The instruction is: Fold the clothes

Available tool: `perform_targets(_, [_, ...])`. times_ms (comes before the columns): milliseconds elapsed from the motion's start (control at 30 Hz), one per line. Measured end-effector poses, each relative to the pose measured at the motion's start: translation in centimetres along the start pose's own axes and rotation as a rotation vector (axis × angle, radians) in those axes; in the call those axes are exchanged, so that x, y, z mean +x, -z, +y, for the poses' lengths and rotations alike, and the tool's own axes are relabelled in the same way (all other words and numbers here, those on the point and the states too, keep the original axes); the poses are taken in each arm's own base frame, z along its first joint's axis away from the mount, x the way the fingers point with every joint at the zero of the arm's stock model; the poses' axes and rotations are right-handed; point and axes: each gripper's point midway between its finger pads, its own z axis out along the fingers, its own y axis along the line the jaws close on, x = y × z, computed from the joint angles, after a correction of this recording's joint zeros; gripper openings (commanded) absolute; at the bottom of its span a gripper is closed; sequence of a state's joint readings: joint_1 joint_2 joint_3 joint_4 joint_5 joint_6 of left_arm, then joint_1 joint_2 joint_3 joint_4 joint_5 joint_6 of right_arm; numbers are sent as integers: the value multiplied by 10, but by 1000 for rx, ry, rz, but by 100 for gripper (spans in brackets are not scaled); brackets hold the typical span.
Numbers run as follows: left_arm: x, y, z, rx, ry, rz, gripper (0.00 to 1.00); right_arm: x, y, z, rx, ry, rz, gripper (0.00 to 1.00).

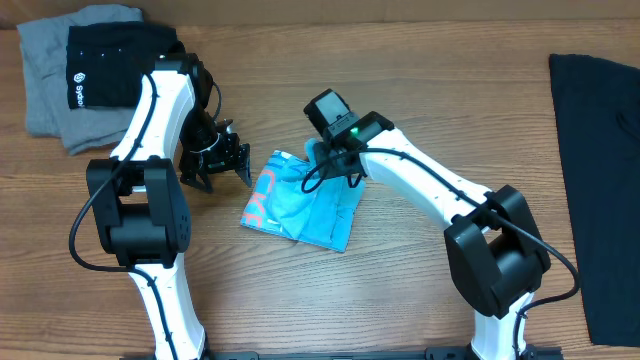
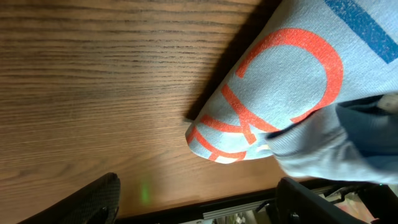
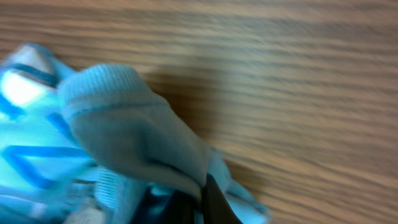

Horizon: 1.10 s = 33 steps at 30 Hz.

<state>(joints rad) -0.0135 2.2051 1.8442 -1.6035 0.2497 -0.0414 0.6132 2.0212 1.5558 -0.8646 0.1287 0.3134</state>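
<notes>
Around your work area on the wooden table (image 1: 400, 60), a grey garment (image 1: 40, 70) lies at the far left corner with a folded black garment (image 1: 110, 65) on top of it. A second black garment (image 1: 600, 180) is spread flat along the right edge. Both piles are well apart from the light blue T-shirt (image 1: 300, 210), which sits partly folded in the middle of the table between your two arms. Nothing lies between either gripper and the shirt.

The folded black piece carries a small white logo and a line of white print that seems to begin "Sy"; the rest is too small to read. In the left wrist view the shirt shows large orange-red lettering, with a clear "C" on top and strokes of further letters tucked under the fold, plus a dark blue bar near the upper corner.

Your left gripper (image 1: 215, 160) hangs just beside the shirt's left edge, pointing down at bare wood, its jaws spread and empty. Your right arm reaches in from the lower right, and the right gripper (image 1: 322, 160) is over the shirt's far edge. It is clenched on a bunched fold of the shirt's ribbed hem or collar, which rises off the table at the dark fingertip (image 3: 208, 199).
</notes>
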Motion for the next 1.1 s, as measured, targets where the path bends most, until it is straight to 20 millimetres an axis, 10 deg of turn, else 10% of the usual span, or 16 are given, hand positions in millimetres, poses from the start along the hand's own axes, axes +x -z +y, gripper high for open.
perform_targets(233, [0,0,0,-1,0,1,83,22,0,-48,92,-62,127,12])
perform_targets(433, [0,0,1,-3,0,-1,85,51,8,-81,175,-136,265,92])
perform_targets(867, [-20,-1,-52,188,-194,-96,88,52,22,-111,238,-394,267,100])
perform_targets(1100, [-14,-20,-106,260,-348,-89,89,5,94,-148,132,-550,48,100])
